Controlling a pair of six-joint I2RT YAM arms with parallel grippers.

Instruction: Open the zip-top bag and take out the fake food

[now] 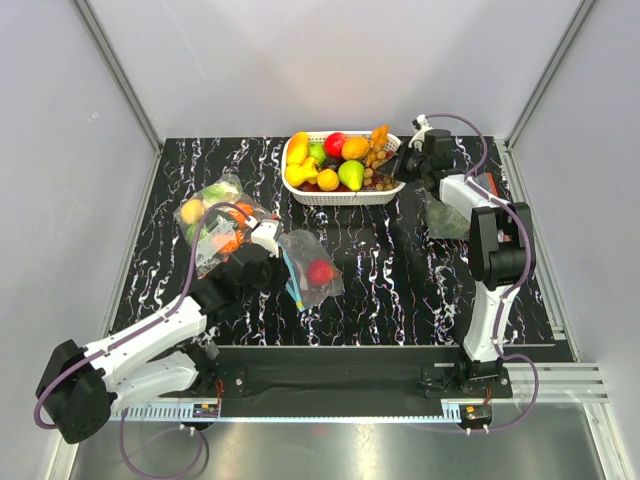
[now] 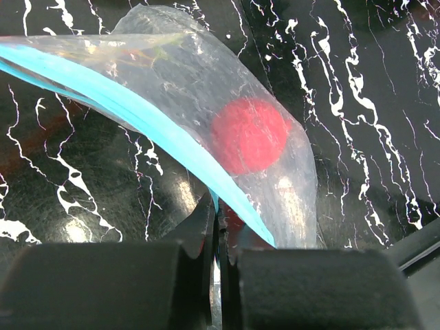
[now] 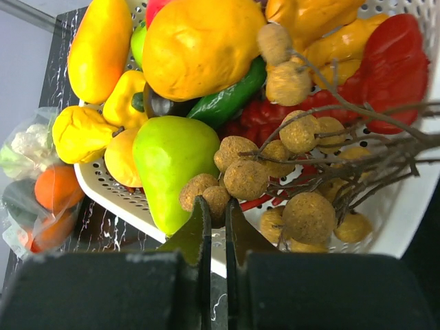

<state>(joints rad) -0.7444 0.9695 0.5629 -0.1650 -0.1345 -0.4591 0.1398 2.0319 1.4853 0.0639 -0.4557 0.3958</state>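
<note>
The zip-top bag (image 1: 308, 262) lies on the black marbled table left of centre, with its teal zip strip (image 2: 137, 113) on its left side. The red round fruit (image 1: 320, 271) is inside it, and shows through the plastic in the left wrist view (image 2: 249, 135). My left gripper (image 1: 274, 256) is shut on the teal strip at the bag's mouth (image 2: 218, 213). My right gripper (image 1: 402, 166) is at the right end of the white basket (image 1: 345, 198). Its jaws (image 3: 215, 210) are shut beside a ball of the tan-brown bunch (image 3: 299, 133), which lies in the basket.
The basket holds yellow, orange, red and green fruits, including a green pear (image 3: 168, 158). A second clear bag of vegetables (image 1: 215, 215) lies at the left. A crumpled clear bag (image 1: 445, 215) lies by the right arm.
</note>
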